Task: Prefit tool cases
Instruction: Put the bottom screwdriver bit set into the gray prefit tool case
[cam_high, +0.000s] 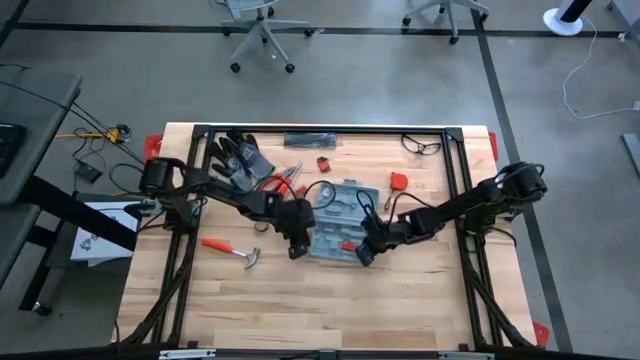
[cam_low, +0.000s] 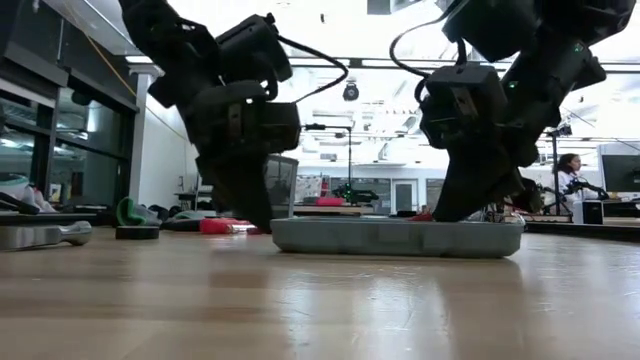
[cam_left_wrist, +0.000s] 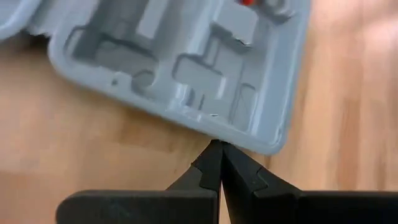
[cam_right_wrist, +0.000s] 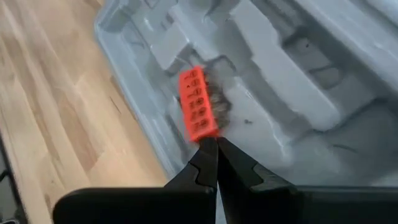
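One tool case (cam_high: 338, 225) (open), one hammer (cam_high: 232, 249), two gloves (cam_high: 240, 158), two arms.

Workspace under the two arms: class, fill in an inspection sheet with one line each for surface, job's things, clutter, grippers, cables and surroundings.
Surface: light wooden table in a dark frame.
Job's things: blue-grey tool case lying open mid-table, moulded recesses up; a red bit holder sits in one recess.
Clutter: dark gloves, red-handled hammer, red-handled pliers, safety glasses, small red items near the case.
Grippers: left gripper shut, fingers at the case's rim; right gripper shut, tips at the red bit holder.
Cables: cables on the floor left of the table; arm wiring over the case.
Surroundings: grey floor, office chairs, a person in the far background.
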